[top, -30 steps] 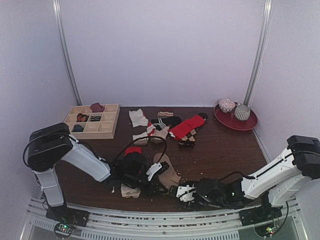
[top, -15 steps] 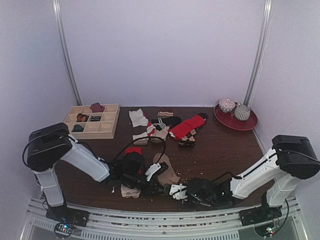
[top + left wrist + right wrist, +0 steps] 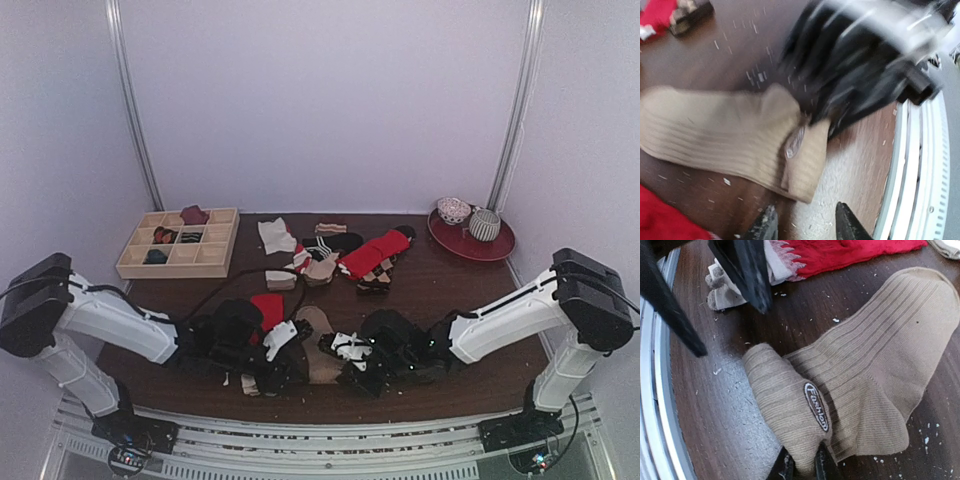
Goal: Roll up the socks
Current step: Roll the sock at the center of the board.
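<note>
The light tan sock (image 3: 880, 365) lies on the dark table, its near end folded back over itself, an oval label facing up. My right gripper (image 3: 802, 467) is shut on that folded end. In the top view the tan sock (image 3: 318, 355) lies between my two grippers. The red sock (image 3: 267, 308) lies just left of it, and its beige end (image 3: 722, 290) shows in the right wrist view. My left gripper (image 3: 807, 227) is open and empty, close to the tan sock's (image 3: 725, 135) near edge. The right gripper is a blurred black mass in the left wrist view.
A wooden compartment tray (image 3: 215, 262) holding rolled socks stands at the back left. Other socks (image 3: 345, 255) lie at the back centre. A red plate (image 3: 470, 247) with two bowls stands at the back right. The metal front rail (image 3: 920, 165) runs close by.
My right gripper has moved left and away from the front edge with the tan sock's end, folding it over. My left arm has drawn back to the left.
</note>
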Tool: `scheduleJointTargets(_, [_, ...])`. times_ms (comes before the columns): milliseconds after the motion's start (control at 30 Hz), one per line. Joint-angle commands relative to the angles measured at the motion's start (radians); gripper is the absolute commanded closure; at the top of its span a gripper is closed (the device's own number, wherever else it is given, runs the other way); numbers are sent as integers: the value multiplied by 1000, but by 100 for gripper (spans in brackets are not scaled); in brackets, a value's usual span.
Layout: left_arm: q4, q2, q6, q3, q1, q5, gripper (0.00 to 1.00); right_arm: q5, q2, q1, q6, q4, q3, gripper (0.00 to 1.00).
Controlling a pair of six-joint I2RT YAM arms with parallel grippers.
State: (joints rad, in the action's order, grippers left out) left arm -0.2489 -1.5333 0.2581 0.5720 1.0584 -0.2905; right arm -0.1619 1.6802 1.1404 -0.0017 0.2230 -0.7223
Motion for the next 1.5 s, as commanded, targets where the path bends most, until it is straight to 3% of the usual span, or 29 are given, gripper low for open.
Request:
scheduleJointTargets(0, [-59,155,-139,-30,20,104,60,-272,80,-34,159,-376,-90,93])
scheduleJointTargets(133, [-243,173,-201,-98,29,57,58,-387,138,-54,204,-468,-160,93])
scheduleJointTargets(333, [-417,53,-223,-153,35,5,57,-527,188,-122,203,-525,-222,92])
scheduleJointTargets(867, [-429,-180,-196,-63,67,-84,59,-559,286,-179,167,-539,-259,91])
scheduleJointTargets(1000, [-392,-230,-178,-40,68,-69,71,-560,282,-183,167,-529,-255,89])
scheduleJointTargets(1133, [-405,-257,-131,-58,69,-38,100,-546,260,-182,151,-516,-255,84])
scheduleJointTargets(1267, [-375,-251,-56,-76,65,9,100,-479,157,-182,152,-406,-205,70])
scheduleJointTargets(1367, [-340,-278,0,-77,57,2,100,-354,-12,-177,170,-180,-94,66])
scheduleJointTargets(1467, [-304,-318,53,-73,47,-37,100,-189,-182,-127,79,34,47,50])
